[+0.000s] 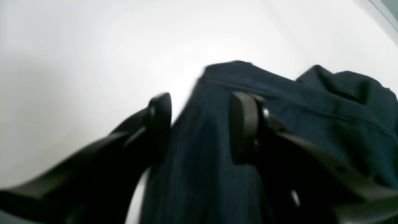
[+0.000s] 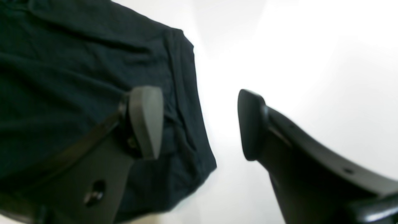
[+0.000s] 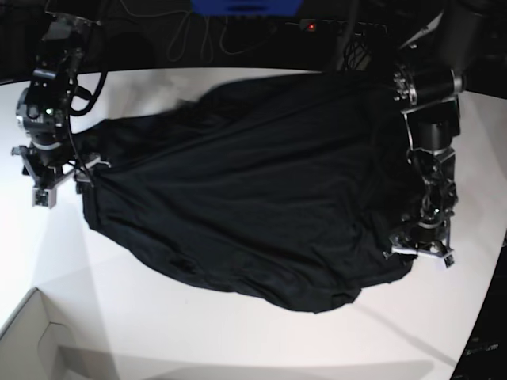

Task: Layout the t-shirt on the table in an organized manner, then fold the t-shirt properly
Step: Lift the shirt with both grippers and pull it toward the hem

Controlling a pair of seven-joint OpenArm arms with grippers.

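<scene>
The table (image 3: 238, 340) is the biggest thing before me, white and smooth, its curved edge running down the base view's right side. Most of its middle is covered by the t-shirt (image 3: 253, 190), spread wide and wrinkled, black, reaching from one of my arms to the other.

At its edge on the base view's right sits my left gripper (image 1: 200, 124). My jaws there stand partly apart, and a band of the shirt's cloth (image 1: 205, 161) runs up between them, with a stitched hem showing just beyond the fingertips. The view is too blurred for me to say whether the pads press the cloth or only straddle it.

My right gripper (image 2: 200, 123) is at the opposite edge. Its jaws are spread wide and released: one finger (image 2: 146, 121) lies over the shirt (image 2: 77, 77), the other is over bare table (image 2: 295, 46), and the shirt's edge falls in the gap with nothing clamped.

Bare white tabletop lies open along the near side and beyond both grippers. The pale box corner (image 3: 36, 340) sits at the near corner on the base view's left, well apart from the shirt; I cannot see anything in it.
</scene>
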